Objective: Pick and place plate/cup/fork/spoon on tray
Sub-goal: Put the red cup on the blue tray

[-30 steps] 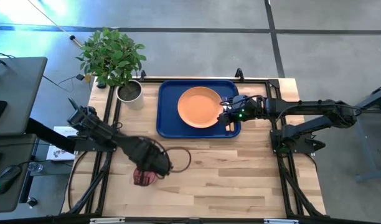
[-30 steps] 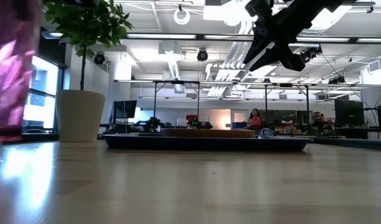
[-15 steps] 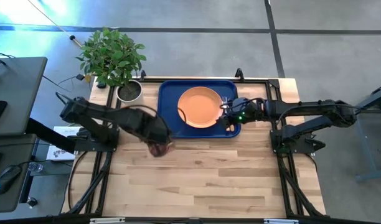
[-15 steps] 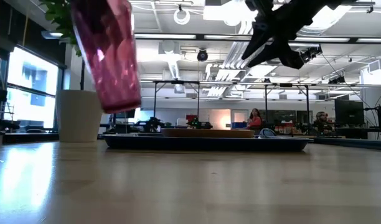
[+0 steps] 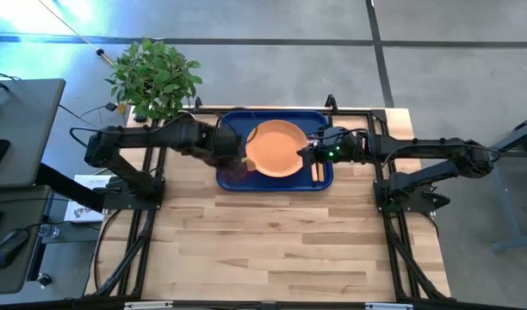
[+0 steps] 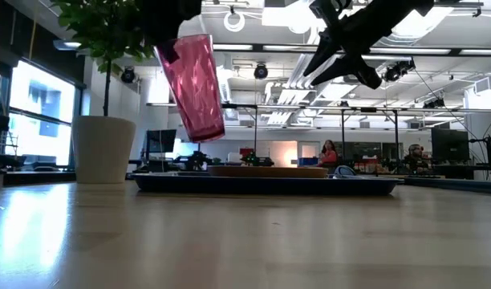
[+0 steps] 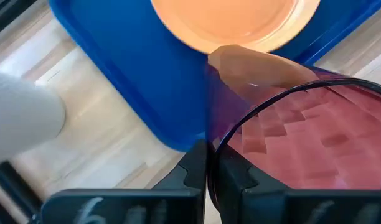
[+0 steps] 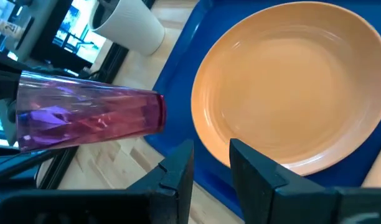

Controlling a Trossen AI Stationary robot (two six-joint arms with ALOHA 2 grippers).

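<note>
Your left gripper is clamped on the cup rim, cup in the air, tilted, over the tray left-centre of high view, just left of the plate. Set-down spot: blue strip beside plate. Right gripper slightly parted, empty, over tray's right edge.

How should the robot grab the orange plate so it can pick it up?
Probably by its rim, from the right. The plate is shallow and lies flat in the tray, so only the rim can be pinched. The right tool hovers open at that edge; the left tool holds the cup over the other side.
</note>
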